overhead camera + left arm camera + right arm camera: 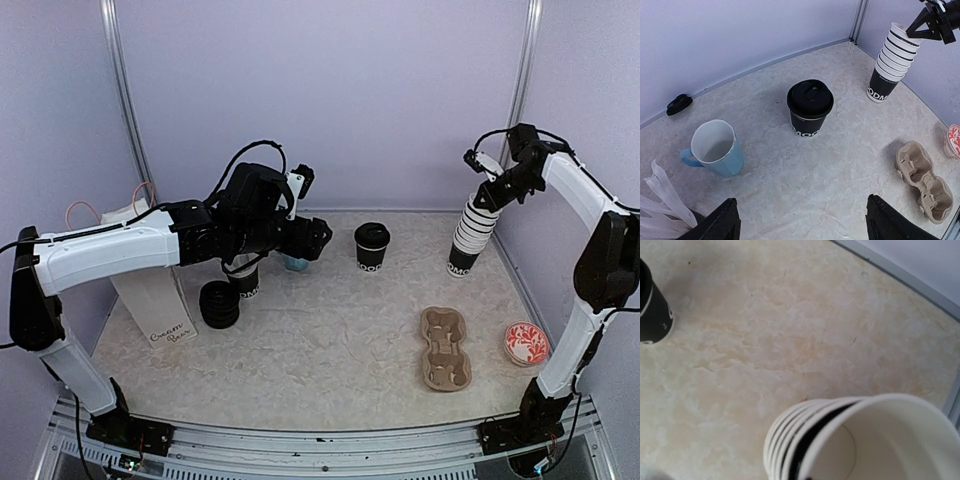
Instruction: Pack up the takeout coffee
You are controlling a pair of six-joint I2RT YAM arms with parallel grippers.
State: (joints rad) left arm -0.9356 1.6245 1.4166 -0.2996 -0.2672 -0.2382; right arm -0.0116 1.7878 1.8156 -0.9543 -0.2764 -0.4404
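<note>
One takeout coffee, a black paper cup (371, 243) with a black lid, stands at mid-table toward the back; the left wrist view has it (810, 107) straight ahead. My left gripper (315, 238) hovers just left of it, open and empty, its fingertips (722, 222) wide apart above bare table. My right gripper (487, 197) is up at the top of a leaning stack of black-and-white paper cups (468, 235), shut on the rim of the top cup (880, 440). That cup sits slightly raised from the ones beneath. The right fingers are hidden in the right wrist view.
A brown cardboard cup carrier (445, 347) lies front right, with a red-patterned round dish (526, 343) beside it. A light blue mug (715, 148), a black cup with white sticks (245, 275), a stack of black lids (219, 304) and a white bag (150, 290) crowd the left.
</note>
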